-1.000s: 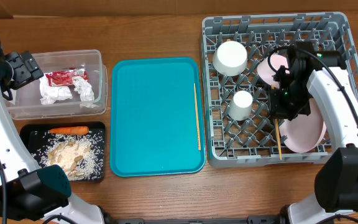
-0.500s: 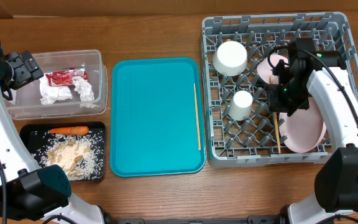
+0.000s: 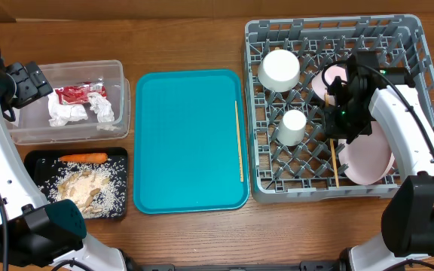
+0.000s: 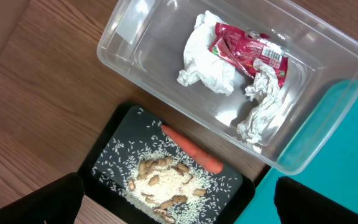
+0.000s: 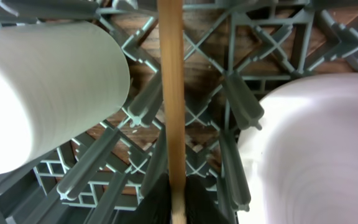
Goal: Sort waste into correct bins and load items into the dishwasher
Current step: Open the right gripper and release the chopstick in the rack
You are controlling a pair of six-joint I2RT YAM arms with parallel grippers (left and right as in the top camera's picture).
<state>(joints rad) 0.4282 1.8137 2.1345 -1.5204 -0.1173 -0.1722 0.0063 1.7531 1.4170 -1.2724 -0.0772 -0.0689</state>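
Observation:
My right gripper (image 3: 342,132) hangs low inside the grey dishwasher rack (image 3: 337,30), between a small white cup (image 3: 292,126) and a pale pink plate (image 3: 368,158). It is shut on a wooden chopstick (image 5: 171,93); both black fingers press it near its middle in the right wrist view (image 5: 178,202). That chopstick (image 3: 334,162) is held above the rack floor. A second chopstick (image 3: 239,141) rests on the teal tray (image 3: 187,143). My left gripper (image 3: 25,83) is open above the clear tub (image 3: 66,65) of napkins (image 4: 207,59) and red wrapper (image 4: 250,50).
The black tray (image 3: 32,158) holds a carrot (image 3: 84,158) and rice with scraps (image 3: 85,188). A larger white cup (image 3: 279,69) and another pink plate (image 3: 326,81) stand in the rack. Upright pegs (image 5: 241,99) crowd both sides of the held chopstick.
My right gripper has drifted slightly toward the far side of the rack, taking the chopstick with it. The left arm has stayed still.

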